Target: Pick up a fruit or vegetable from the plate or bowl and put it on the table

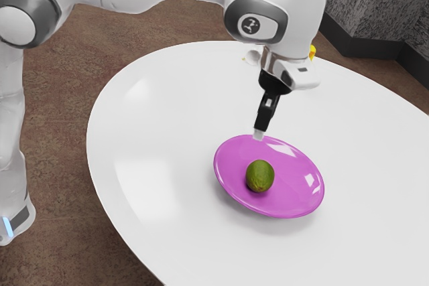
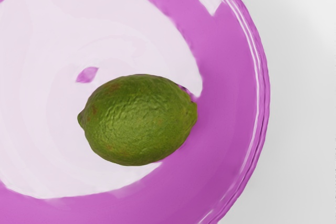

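Observation:
My gripper points down over the far rim of a purple plate in the exterior view, seen edge-on. A green lime rests on the plate, lower than the gripper and nearer that camera. From the wrist, the lime lies whole and uncovered on the glossy plate, between its middle and its rim.
The plate stands on a round white table. Beyond my hand, partly hidden by it, are a small yellow object and a small whitish object near the table's far edge. A grey block-like structure rises behind the table.

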{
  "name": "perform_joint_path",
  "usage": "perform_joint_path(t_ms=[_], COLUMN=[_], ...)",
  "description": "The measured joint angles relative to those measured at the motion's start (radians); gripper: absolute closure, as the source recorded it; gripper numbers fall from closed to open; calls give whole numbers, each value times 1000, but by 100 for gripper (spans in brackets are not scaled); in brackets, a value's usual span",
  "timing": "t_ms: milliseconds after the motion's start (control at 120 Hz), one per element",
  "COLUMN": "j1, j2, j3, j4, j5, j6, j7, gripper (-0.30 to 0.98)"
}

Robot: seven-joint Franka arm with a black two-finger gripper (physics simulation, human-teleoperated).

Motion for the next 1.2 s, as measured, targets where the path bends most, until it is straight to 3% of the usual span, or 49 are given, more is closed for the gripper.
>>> perform_joint_path(t_ms=[150,267,667,800,983,1200], j1=[10,7,14,9,-17,-19], j2=[17,37,106,115,117,136], j3=[-8,-9,48,47,43,46], j4=[14,32,112,112,110,105], j5=[11,6,-165,-134,-31,2], j6=[10,16,36,53,30,3], j7=[-18,-127,-674,-828,-1006,-1195], gripper=[0,0,0,0,0,0])
